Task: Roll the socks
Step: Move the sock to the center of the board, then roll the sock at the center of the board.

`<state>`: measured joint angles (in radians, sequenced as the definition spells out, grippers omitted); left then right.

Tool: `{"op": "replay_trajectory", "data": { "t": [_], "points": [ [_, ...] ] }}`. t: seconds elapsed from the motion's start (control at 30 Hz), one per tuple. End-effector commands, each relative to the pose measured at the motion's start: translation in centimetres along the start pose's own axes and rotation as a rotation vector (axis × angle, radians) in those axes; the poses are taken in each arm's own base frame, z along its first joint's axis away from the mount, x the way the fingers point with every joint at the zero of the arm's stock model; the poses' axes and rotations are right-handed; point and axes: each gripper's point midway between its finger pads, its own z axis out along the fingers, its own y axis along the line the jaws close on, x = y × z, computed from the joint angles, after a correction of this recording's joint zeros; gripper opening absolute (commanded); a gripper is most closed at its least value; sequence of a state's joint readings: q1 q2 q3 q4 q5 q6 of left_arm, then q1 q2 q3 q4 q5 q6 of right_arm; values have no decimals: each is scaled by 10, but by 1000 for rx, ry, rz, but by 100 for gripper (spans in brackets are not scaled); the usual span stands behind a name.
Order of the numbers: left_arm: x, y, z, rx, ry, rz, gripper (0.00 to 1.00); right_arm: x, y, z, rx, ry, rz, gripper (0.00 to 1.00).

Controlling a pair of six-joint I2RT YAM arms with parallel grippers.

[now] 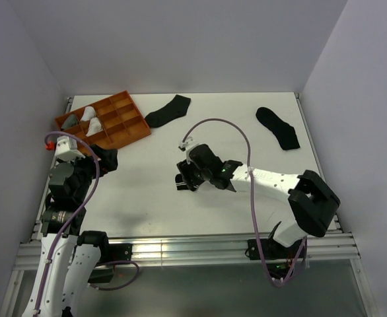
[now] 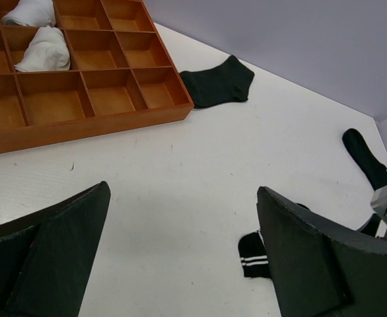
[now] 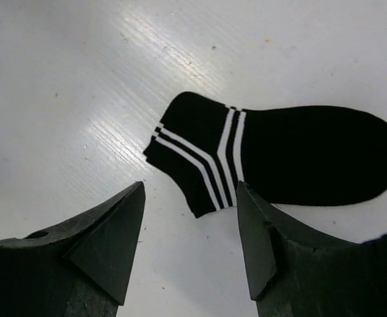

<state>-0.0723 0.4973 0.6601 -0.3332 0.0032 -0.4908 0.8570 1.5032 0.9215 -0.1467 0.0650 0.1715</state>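
We see our right tool (image 3: 190, 198) spread, a striped black sock (image 3: 299, 158) on the bench (image 3: 61, 79) just beyond it, left tool (image 2: 183, 191) spread wide.

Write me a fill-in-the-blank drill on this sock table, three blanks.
1. The black sock under the right gripper has ___ stripes.
2. The rolled white socks sit in a tray coloured ___.
3. The left gripper is open and holds ___.
Missing words: white; orange; nothing.
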Motion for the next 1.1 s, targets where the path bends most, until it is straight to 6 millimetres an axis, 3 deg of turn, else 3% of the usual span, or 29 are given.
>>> {"op": "replay_trajectory", "data": {
  "t": [0.0, 0.2, 0.37, 0.67, 1.07],
  "points": [
    [-8, -5, 2, 26, -28, 9, 99, -1, 12, 11, -20, -33, -124, 65],
    [-9, -6, 1, 31, -31, 9, 99, 14, 28, 33, -5, 23, -242, 66],
    [-9, -5, 1, 27, -31, 8, 99, 19, 30, 45, 35, 34, -312, 65],
    [-9, -5, 1, 23, -30, 8, 100, 13, 37, 50, 47, 6, -351, 64],
    [-6, -4, 4, 18, -17, 8, 100, 25, 46, 65, 7, 39, -348, 56]
  ]
}}
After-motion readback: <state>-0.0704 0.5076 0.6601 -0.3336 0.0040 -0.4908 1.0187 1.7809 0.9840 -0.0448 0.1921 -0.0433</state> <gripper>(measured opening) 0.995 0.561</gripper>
